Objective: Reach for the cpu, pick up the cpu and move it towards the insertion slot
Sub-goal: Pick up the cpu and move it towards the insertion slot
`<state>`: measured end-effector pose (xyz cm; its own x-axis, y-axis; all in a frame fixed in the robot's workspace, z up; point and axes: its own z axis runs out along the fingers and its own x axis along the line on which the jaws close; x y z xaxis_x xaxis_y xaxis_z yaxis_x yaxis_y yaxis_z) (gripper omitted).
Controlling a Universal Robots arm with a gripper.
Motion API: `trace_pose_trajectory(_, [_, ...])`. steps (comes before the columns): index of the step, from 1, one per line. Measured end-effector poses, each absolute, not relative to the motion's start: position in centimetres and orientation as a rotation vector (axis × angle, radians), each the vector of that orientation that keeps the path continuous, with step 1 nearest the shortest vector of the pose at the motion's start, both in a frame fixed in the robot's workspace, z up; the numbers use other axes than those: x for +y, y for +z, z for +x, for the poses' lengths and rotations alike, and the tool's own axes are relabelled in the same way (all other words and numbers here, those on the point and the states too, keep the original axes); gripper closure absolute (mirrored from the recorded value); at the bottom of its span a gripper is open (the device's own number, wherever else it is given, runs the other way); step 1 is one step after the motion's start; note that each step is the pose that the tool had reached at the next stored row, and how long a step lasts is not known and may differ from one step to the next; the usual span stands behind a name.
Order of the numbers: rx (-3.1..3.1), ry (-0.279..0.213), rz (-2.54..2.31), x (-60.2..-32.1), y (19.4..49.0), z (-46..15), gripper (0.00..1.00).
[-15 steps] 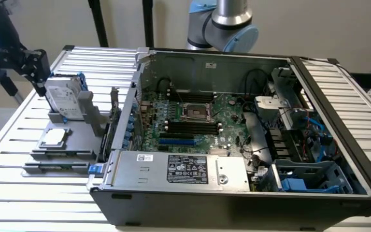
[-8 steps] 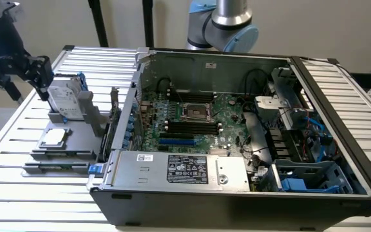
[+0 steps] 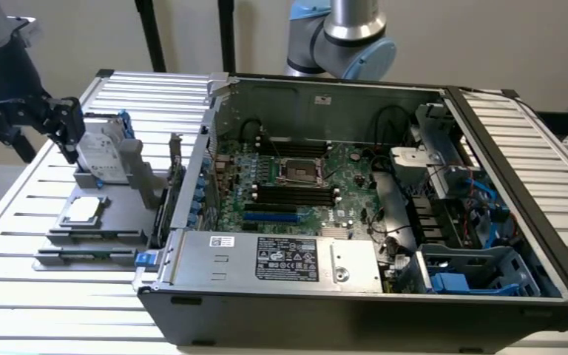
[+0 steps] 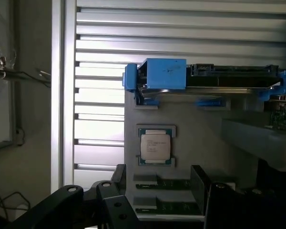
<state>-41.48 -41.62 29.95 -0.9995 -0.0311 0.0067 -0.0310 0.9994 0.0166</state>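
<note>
The cpu (image 3: pixel 83 209) lies flat with its silvery face up in a grey holder (image 3: pixel 116 194) on the slatted table, at the exterior view's left. In the wrist view the cpu (image 4: pixel 155 146) sits just beyond my black fingers (image 4: pixel 119 175). My gripper (image 3: pixel 55 127) hangs above and behind the holder, well clear of the chip. It is open (image 4: pixel 157 171) with nothing between its fingers. The insertion slot (image 3: pixel 301 172), a shiny square socket on the green board, lies inside the open computer case.
An upright silver hard drive (image 3: pixel 101 151) with blue brackets (image 4: pixel 162 74) stands in the holder behind the cpu. Memory sticks (image 3: pixel 86 255) lie in front of it. The case wall (image 3: pixel 190 177) rises between holder and motherboard. Black memory slots (image 3: pixel 294 194) flank the socket.
</note>
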Motion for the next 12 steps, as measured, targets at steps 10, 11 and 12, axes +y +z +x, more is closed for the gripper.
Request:
trace_pose_trajectory(10, [-3.134,-0.026,0.049,-42.1,28.1,-41.5,0.35])
trace_pose_trajectory(11, [-3.134,-0.026,0.049,-42.1,28.0,-41.5,0.35])
trace_pose_trajectory(12, [-3.134,-0.026,0.049,-42.1,27.8,-41.5,0.35])
